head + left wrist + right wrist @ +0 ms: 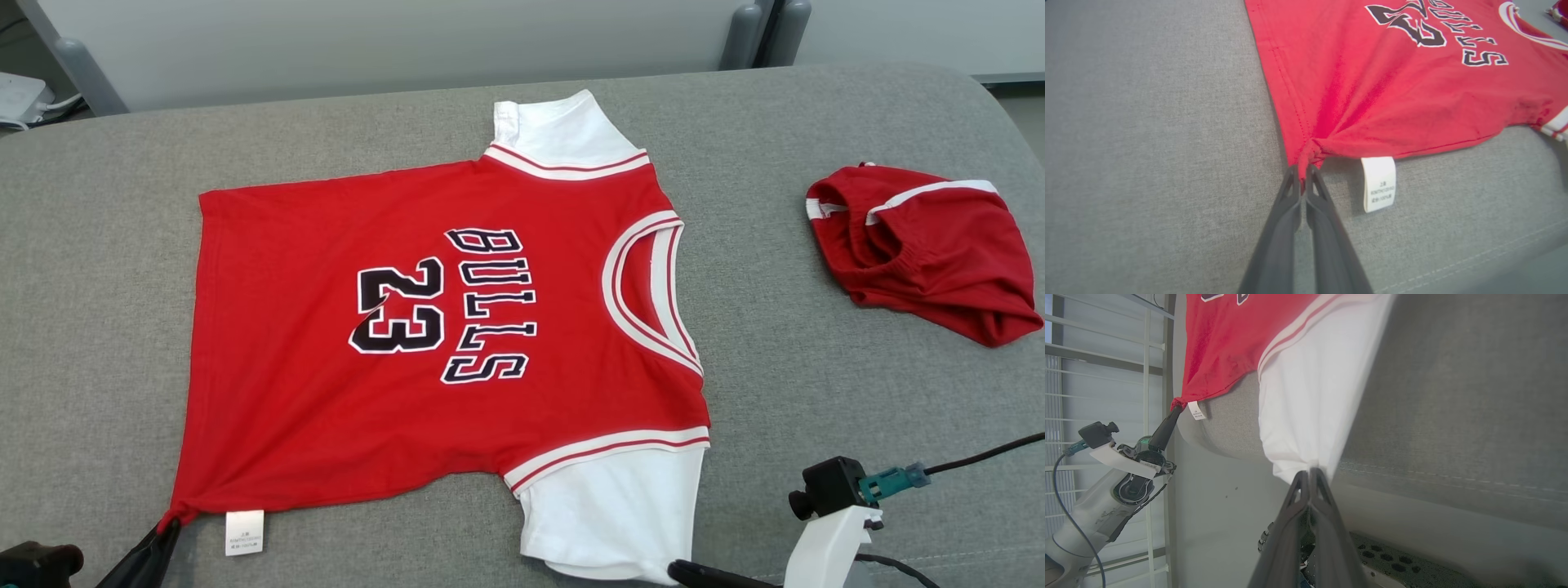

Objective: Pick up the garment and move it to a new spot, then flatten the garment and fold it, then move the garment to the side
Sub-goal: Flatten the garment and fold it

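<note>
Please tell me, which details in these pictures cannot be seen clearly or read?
Care label: left wrist view, print too small and blurred to read.
Left gripper: head view, pinching the jersey corner, mostly cut off by the bottom edge.
Red shorts: head view, crumpled; their own folds hide the legs.
White sleeve: right wrist view, blurred; the right gripper covers the pinched hem.

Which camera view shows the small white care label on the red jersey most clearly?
The left wrist view: the small white care label is close and large, with printed lines visible. The head view shows it small, at lower left; the right wrist view shows it tiny.
</note>
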Robot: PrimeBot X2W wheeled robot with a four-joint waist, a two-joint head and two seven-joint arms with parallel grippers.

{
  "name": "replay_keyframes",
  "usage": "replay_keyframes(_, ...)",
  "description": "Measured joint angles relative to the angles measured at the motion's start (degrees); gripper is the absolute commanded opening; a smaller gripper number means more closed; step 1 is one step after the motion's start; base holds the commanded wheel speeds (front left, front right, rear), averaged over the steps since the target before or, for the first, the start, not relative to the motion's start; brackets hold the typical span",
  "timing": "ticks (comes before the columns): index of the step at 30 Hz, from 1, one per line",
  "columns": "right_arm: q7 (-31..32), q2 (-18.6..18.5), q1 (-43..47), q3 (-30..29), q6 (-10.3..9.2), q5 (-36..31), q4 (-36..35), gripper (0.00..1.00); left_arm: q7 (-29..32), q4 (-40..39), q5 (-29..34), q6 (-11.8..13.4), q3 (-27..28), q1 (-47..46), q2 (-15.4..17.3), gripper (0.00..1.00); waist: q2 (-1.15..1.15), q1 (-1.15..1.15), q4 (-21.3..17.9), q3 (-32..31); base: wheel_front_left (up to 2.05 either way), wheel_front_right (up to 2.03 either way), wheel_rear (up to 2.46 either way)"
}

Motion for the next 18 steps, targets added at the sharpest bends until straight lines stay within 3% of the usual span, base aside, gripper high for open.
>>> replay_keyframes(1, -0.1, 0.0, 0.0, 0.0, 0.00, 0.0, 0.2, 0.17, 0.0, 0.0, 0.0, 0.0, -0.1, 0.0, 0.0, 0.28, 0.00, 0.00, 0.0, 0.0, 0.00, 0.00, 0.00)
replay_keyframes(2, -0.6, 0.0, 0.0, 0.1, 0.00, 0.0, 0.3, 0.41, 0.0, 0.0, 0.0, 0.0, -0.3, -0.1, 0.0, 0.56, 0.00, 0.00, 0.1, 0.1, 0.00, 0.00, 0.00)
replay_keyframes(3, -0.8, 0.0, 0.0, 0.1, 0.00, 0.0, 0.3, 0.62, 0.0, -0.1, -0.1, 0.0, -0.5, -0.1, 0.0, 0.99, 0.00, 0.00, 0.1, 0.1, 0.00, 0.00, 0.00)
replay_keyframes(4, -1.1, 0.0, 0.0, 0.2, 0.00, -0.1, 0.4, 0.91, 0.0, -0.1, -0.2, 0.0, -0.7, -0.1, 0.0, 1.00, 0.00, 0.00, 0.2, 0.1, 0.00, 0.00, 0.00)
replay_keyframes(5, -1.2, 0.0, 0.0, 0.2, 0.00, -0.2, 0.4, 1.00, 0.0, -0.1, -0.2, 0.0, -0.9, -0.1, 0.0, 1.00, 0.00, 0.00, 0.2, 0.1, 0.00, 0.00, 0.00)
replay_keyframes(12, -3.3, 0.0, -0.2, 0.3, 0.00, -0.7, 0.4, 1.00, 0.0, -0.9, -1.1, 0.0, -1.0, -0.1, 0.0, 1.00, 0.00, 0.00, 0.4, -0.1, 0.00, 0.00, 0.00)
replay_keyframes(18, -10.6, 0.0, -1.9, 0.3, 0.00, -4.6, 0.1, 1.00, 0.0, -2.0, -1.0, 0.0, 1.5, -0.1, -0.4, 1.00, 0.00, 0.00, 0.7, -0.5, 0.00, 0.00, 0.00)
